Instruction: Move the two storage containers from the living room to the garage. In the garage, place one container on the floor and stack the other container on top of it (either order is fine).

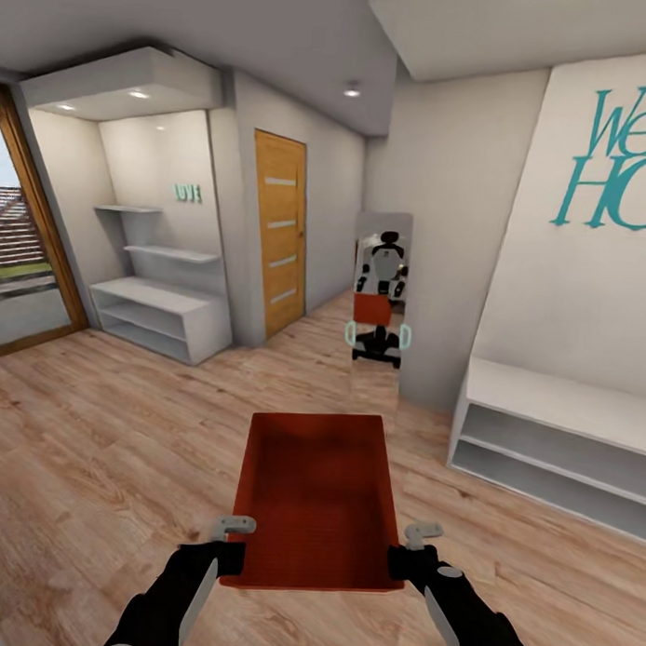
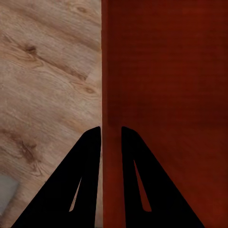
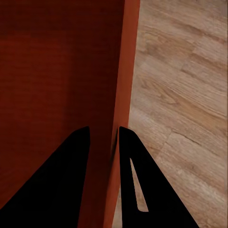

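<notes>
Head view: on the slanted white wall panel (image 1: 585,276) at far right I read teal lettering (image 1: 613,161) cut by the picture's edge, "We" above "HC"; small teal characters on the far left alcove wall are too blurred to read. The light wood-plank floor (image 1: 104,464) lies open ahead of me, bounded by white shelves (image 1: 160,313) at far left, a white bench unit (image 1: 552,433) at right, and a tall mirror (image 1: 380,292) beside a wooden door (image 1: 280,233) ahead. I carry one storage container (image 1: 319,495) in front of me above the planks. My left gripper (image 2: 110,130) is pinched narrow on its left wall, one finger inside, one outside; my right gripper (image 3: 103,130) clamps the right wall likewise.
</notes>
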`<state>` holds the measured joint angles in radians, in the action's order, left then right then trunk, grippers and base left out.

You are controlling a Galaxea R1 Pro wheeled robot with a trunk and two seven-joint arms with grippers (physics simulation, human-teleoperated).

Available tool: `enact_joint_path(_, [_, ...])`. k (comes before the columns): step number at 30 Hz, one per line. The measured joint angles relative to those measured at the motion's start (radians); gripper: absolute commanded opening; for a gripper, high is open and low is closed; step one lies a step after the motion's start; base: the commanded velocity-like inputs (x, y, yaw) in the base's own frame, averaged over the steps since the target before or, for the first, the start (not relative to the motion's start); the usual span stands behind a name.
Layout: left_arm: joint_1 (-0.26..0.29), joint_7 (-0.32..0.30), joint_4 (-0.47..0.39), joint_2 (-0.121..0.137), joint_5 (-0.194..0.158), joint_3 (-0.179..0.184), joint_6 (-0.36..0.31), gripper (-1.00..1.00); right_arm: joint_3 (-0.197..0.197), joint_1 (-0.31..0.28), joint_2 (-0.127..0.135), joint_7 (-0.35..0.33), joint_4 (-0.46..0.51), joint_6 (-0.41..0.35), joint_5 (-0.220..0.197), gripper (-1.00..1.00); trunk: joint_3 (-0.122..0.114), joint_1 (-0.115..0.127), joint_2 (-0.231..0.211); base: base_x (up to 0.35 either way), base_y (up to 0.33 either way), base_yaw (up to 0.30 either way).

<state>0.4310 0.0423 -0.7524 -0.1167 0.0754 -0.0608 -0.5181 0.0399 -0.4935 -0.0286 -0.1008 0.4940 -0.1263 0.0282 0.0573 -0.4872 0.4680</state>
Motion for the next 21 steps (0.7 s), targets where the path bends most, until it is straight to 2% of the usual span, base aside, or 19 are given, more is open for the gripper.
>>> enact_joint_path(21, [0.000,0.000,0.000,0.000,0.000,0.000,0.000,-1.00,0.001,0.000,0.000,0.000,0.000,0.000,0.000,-1.00,0.000,0.000,0.000,0.327,0.000,0.261])
